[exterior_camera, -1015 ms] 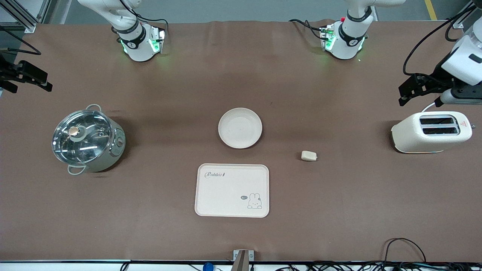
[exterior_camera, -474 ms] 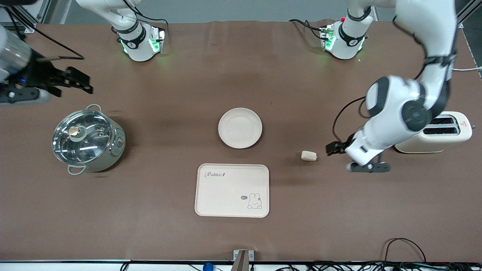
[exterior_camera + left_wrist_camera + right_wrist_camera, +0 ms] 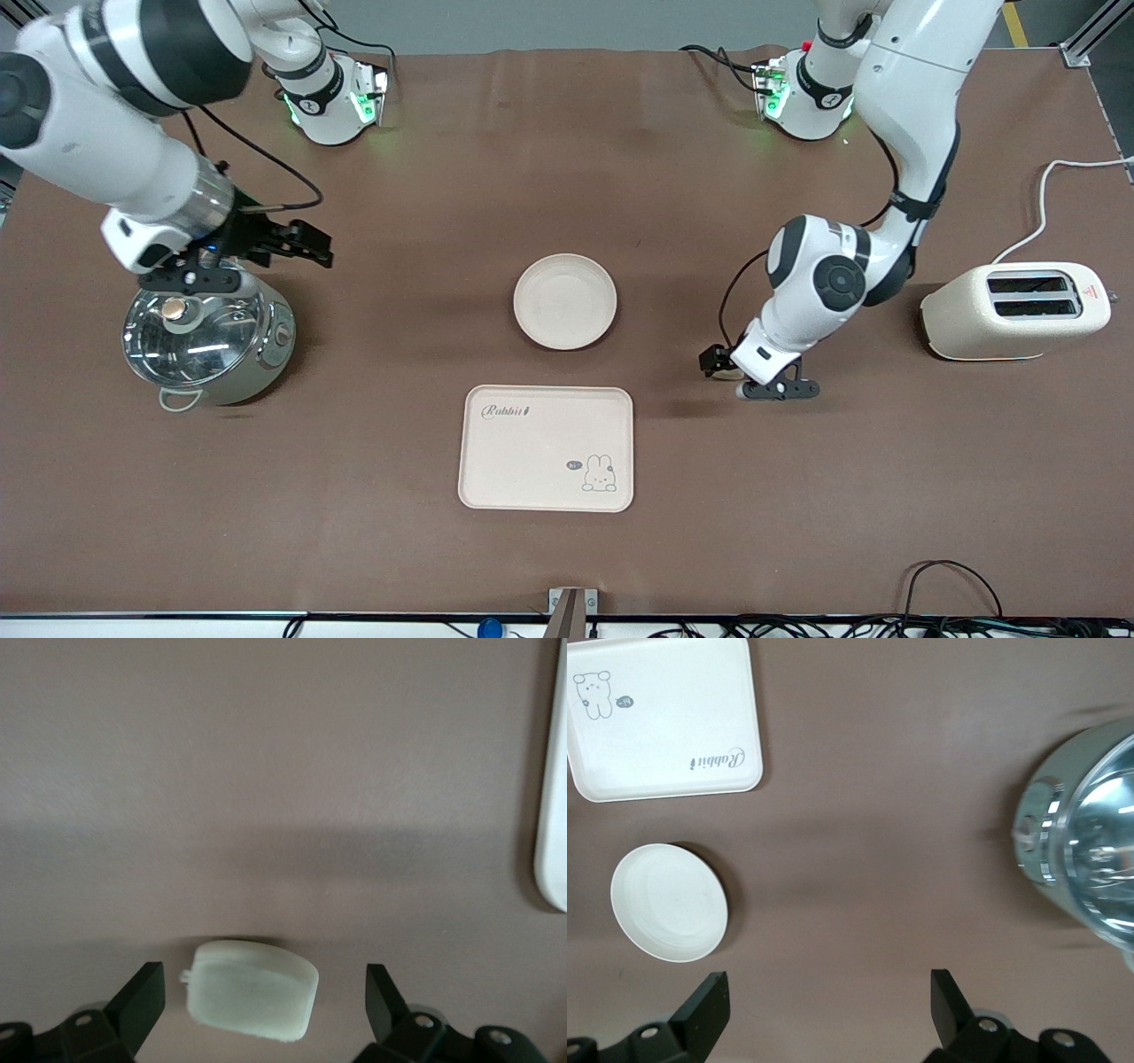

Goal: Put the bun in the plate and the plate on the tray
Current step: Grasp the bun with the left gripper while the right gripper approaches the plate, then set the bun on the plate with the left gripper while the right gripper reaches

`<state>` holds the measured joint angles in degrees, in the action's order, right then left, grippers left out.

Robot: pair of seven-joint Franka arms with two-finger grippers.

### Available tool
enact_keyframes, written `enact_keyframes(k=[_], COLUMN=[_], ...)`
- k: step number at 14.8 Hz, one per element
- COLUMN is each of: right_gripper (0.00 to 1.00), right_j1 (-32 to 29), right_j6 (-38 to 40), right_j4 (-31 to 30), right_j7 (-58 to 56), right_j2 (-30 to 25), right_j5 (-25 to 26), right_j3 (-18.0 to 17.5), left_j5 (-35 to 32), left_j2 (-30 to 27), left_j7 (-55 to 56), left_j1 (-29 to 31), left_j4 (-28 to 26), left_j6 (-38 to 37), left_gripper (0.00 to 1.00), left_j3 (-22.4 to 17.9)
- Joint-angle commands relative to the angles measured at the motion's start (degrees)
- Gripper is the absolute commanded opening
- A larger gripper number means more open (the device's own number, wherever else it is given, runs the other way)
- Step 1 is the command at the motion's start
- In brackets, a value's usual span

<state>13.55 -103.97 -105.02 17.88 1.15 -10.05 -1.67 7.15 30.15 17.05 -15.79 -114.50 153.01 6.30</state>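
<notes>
My left gripper (image 3: pixel 264 1003) is low over the bun (image 3: pixel 254 990), jaws wide open with a finger on each side and not yet touching it, so I can close across its longer width. The bun lies on bare table toward my left arm's end, near the tray's (image 3: pixel 546 447) corner. The plate (image 3: pixel 565 300) sits empty, farther from the front camera than the tray, with open table between them. My right gripper (image 3: pixel 288 241) is moving, open, high over the table beside the pot (image 3: pixel 205 333).
</notes>
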Motion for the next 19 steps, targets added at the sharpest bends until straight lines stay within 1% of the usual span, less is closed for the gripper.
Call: enact_keyframes(k=[1,2,3,5,7,8,9,10,11,13,14,16,18,19], right_gripper=[1.0,1.0,1.0,1.0,1.0,1.0,1.0,1.0,1.0,1.0,1.0,1.0,1.0,1.0], right_j1=[3.92,5.59,7.79,11.05,15.17,16.5,17.81,19.05,20.1,22.3,22.74,24.32,25.9,26.78], right_j6=[-10.16,-15.77,-21.22,-25.31,-29.43,-30.93,-32.69,-34.62,-37.33,-42.09,-43.59,-47.1,-50.79,-51.68], right_j4=[-9.29,-13.24,-16.33,-17.41,-17.59,-17.76,-18.29,-19.16,-20.21,-21.8,-21.81,-21.72,-21.72,-21.63], right_j7=[4.34,6.1,7.68,10.94,13.84,13.94,13.94,14.2,15.25,17.1,17.97,21.31,23.16,24.13], right_j2=[-1.5,-1.5,-0.89,1.91,5.07,6.66,7.63,8.6,9.39,11.23,12.55,15.18,17.47,18.61], right_j5=[-1.9,-2.86,-4.09,-5.68,-6.21,-6.3,-6.3,-6.38,-6.39,-6.39,-6.39,-6.39,-6.39,-6.39], right_j3=[0.52,0.52,0.44,0.52,0.52,0.52,0.52,0.52,0.52,0.44,0.44,0.44,0.44,0.44], left_j5=[0.85,0.85,0.76,0.76,0.76,0.76,0.85,0.85,0.85,0.33,0.24,0.23,0.24,0.41], left_j2=[0.08,0.35,0.35,0.26,0.09,-0.26,-0.88,-1.93,-2.81,-3.43,-3.34,-2.55,-0.28,1.3], left_j7=[-0.09,-0.17,-0.17,-0.17,-0.17,-0.17,0.26,2.53,6.38,16.3,21.74,29.94,37.32,40.31], left_j1=[-0.03,0.05,0.14,0.05,-0.12,-0.47,-1.6,-2.92,-4.33,-9.15,-11.35,-15.83,-19.18,-20.85], left_j4=[-4.05,-4.58,-4.68,-4.59,-4.59,-4.24,-3.8,-3.54,-2.58,1.45,3.39,5.51,8.32,9.55], left_j6=[6.58,7.64,7.82,7.83,7.83,7.74,7.3,6.52,3.98,-4.52,-7.0,-8.08,-8.08,-8.08], left_gripper=[0.98,0.93,0.82,0.61,0.32,0.23,0.2,0.2,0.2,0.2,0.2,0.2,0.21,0.23], left_j3=[-0.06,-0.06,-0.06,-0.06,-0.06,-0.06,-0.06,-0.06,-0.06,-0.23,-0.15,-0.06,0.03,0.2])
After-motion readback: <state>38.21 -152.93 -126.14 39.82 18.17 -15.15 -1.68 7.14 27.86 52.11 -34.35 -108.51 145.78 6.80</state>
